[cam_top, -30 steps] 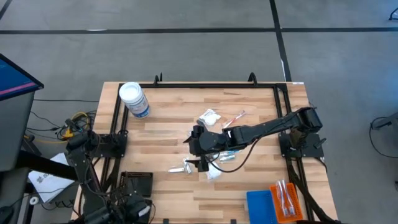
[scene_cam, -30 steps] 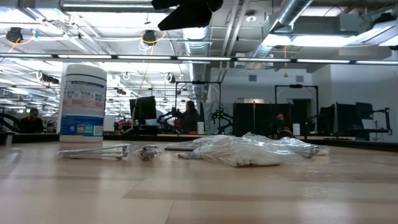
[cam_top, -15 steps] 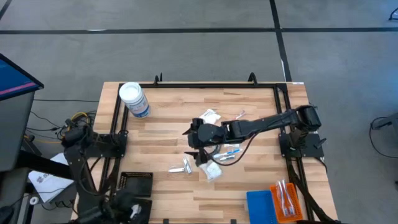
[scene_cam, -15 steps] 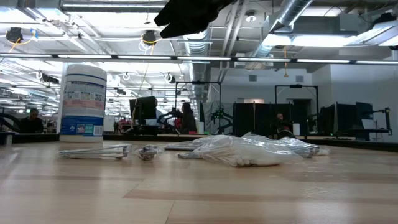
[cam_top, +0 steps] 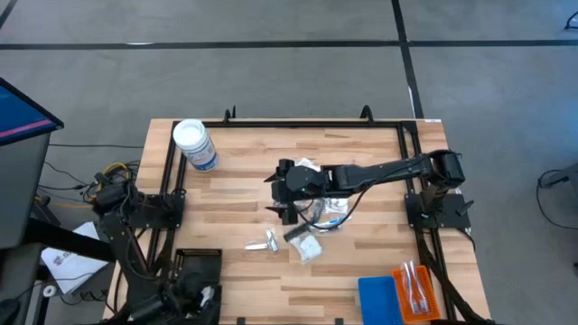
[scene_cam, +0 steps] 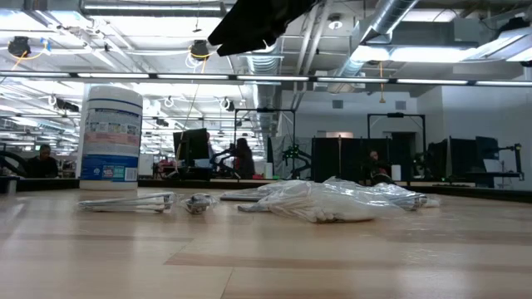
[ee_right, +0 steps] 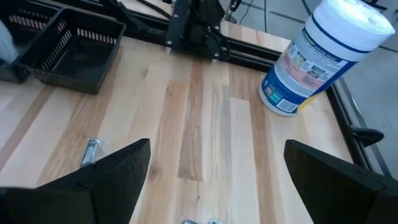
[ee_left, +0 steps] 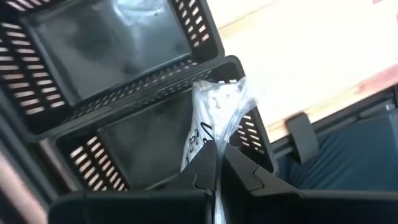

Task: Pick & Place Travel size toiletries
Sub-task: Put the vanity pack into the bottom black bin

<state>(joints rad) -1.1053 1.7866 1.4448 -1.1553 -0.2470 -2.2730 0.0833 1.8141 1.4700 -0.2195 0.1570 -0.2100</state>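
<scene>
The travel size toiletries lie loose mid-table: white sachets (cam_top: 308, 249), a blue toothbrush (cam_top: 334, 218) and a silvery piece (cam_top: 267, 241). In the low view they form a crinkly heap (scene_cam: 324, 202). My right gripper (ee_right: 217, 144) hovers open above the table at the pile's far left side (cam_top: 282, 193), holding nothing. My left gripper (ee_left: 217, 177) is at the near left corner. It is over the black tray (ee_left: 68, 106) and shut on a clear-wrapped white sachet (ee_left: 214, 112). My left gripper pinches the sachet's clear wrapper by one end (ee_left: 218, 154) between its two fingers. The fingers come from above, pointing steeply down. The sachet hangs below them over one compartment of the black tray; whether its lower end touches the tray cannot be told.
A big white-lidded round jar (cam_top: 193, 144) stands upright at the far left. A blue tray (cam_top: 377, 299) and an orange tray (cam_top: 414, 289) holding wrapped items sit at the near right. Black rails (cam_top: 298, 124) frame the table. Bare wood lies between jar and pile.
My right gripper, still open, has travelled from over the pile's near part toward the table's far edge. My left gripper has sunk a little toward the black tray and rolled about its own axis, keeping hold of the sachet.
</scene>
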